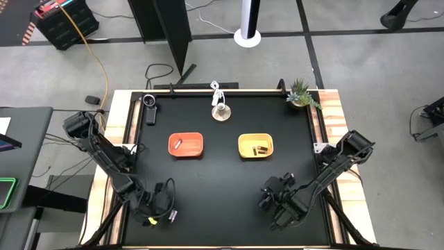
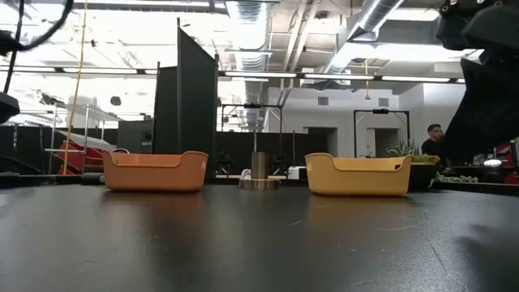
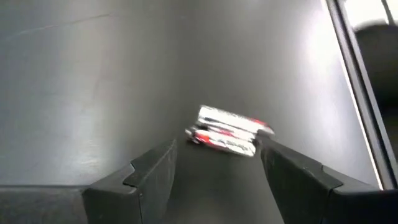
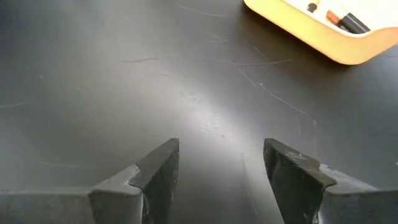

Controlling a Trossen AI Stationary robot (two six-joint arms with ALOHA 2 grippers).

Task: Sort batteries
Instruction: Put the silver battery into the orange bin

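High view first: at the near left, the left gripper (image 1: 154, 217) sits low over the black table (image 1: 222, 180), jaws spread wide, two silvery batteries (image 3: 229, 132) lying just ahead of its fingers. Mid-table, the orange tray (image 1: 186, 145) holds one pale cell (image 1: 177, 144); the yellow tray (image 1: 256, 146) holds dark cells (image 1: 261, 150). Near right, the right gripper (image 1: 272, 201) hovers, wide open, holding nothing.

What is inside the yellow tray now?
The high view shows dark batteries lying in the yellow tray; the right wrist view shows one with an orange end. Their exact number is unclear. In the low view, the tray's wall hides them completely.
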